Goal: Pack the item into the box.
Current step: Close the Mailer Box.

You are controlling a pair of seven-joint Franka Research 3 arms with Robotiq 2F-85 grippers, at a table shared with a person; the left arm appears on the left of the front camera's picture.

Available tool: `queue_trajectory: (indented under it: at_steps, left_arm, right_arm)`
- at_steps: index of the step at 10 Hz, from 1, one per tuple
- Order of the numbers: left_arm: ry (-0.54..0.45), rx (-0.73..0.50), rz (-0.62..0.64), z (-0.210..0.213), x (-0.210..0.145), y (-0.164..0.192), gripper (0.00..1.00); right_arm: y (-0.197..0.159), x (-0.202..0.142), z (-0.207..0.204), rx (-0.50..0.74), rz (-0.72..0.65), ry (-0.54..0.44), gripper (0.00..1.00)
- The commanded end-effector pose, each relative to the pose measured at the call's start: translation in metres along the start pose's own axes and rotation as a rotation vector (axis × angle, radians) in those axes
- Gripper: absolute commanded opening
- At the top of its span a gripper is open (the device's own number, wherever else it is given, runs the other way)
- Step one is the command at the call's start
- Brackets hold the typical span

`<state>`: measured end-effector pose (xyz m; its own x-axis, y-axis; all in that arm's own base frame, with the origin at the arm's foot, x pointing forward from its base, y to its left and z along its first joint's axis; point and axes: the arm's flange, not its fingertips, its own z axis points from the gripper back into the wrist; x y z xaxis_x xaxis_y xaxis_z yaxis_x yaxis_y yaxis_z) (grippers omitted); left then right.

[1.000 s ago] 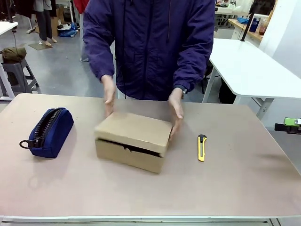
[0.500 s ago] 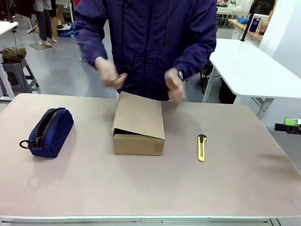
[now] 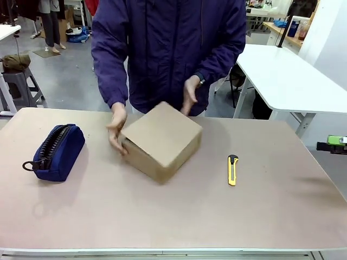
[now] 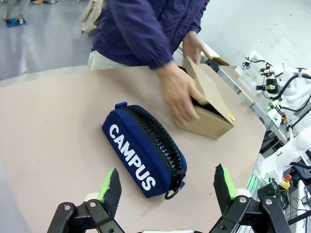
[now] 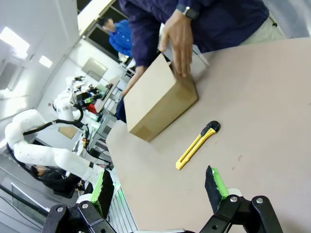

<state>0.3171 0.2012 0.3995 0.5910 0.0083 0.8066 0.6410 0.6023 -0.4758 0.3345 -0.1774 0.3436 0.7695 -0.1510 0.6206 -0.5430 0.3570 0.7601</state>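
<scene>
Box (image 3: 161, 140) sat mid-table, turned corner-on, lid down, a hand (image 3: 116, 129) at each side. Pouch (image 3: 55, 151) lay left, knife (image 3: 232, 169) right, near edge bare. Left claw (image 4: 165, 187) and right claw (image 5: 158, 187) gaped wide, holding nothing.

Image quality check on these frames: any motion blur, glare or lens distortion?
Front view: even light, soft shadows; the person's hands at the box slightly blurred. Left wrist view: wide-angle tilt, the pouch sharp, the near hand soft. Right wrist view: rolled horizon, bright ceiling glare at upper left, the knife sharp.
</scene>
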Motion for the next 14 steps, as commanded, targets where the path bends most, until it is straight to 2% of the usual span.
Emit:
queue_trajectory:
  at_steps: [1,14]
  left_arm:
    - [0.003,-0.002,-0.002,0.0000,-0.0011,-0.0033,1.00]
    - [0.003,-0.002,-0.002,0.0000,-0.0011,-0.0033,1.00]
  right_arm:
    - [0.0050,-0.0025,0.0001,0.011,0.008,-0.007,1.00]
    - [0.0050,-0.0025,0.0001,0.011,0.008,-0.007,1.00]
